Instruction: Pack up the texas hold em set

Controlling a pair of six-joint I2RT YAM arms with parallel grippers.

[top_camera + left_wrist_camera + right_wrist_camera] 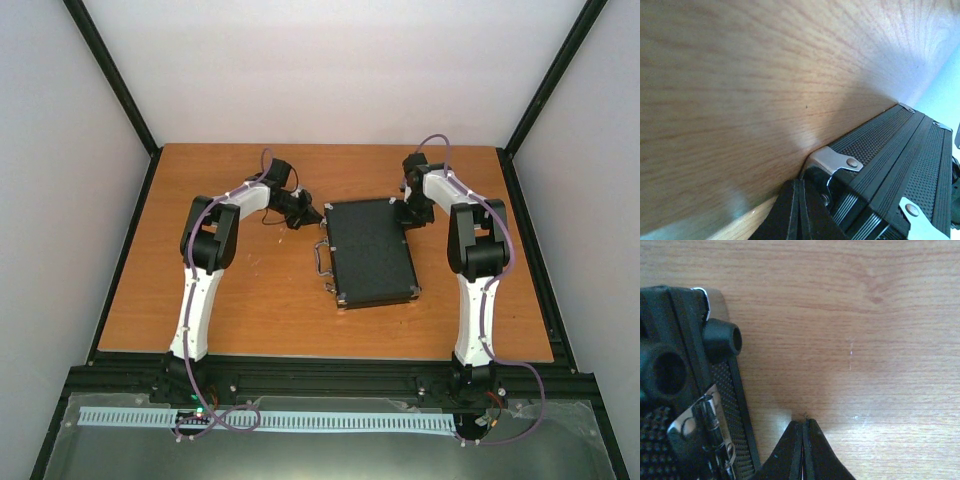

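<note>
The texas hold em set shows as a flat black case (pixel 372 252), lid closed, lying in the middle of the wooden table with its metal handle (pixel 323 262) on the left side. My left gripper (pixel 308 214) is shut with nothing held, at the case's far left corner. In the left wrist view its tips (pixel 801 184) touch the metal corner plate (pixel 837 159) of the case (pixel 900 150). My right gripper (pixel 406 212) is shut and empty at the far right corner. The right wrist view has it (pixel 804 421) low over bare wood, just right of the case (pixel 670 365).
The wooden table (pixel 250 300) is boxed in by a black frame and white walls on three sides. A black rail and a white slotted strip (pixel 270 420) run along the near edge by the arm bases. A round rubber foot (pixel 722 340) sticks out of the case's side.
</note>
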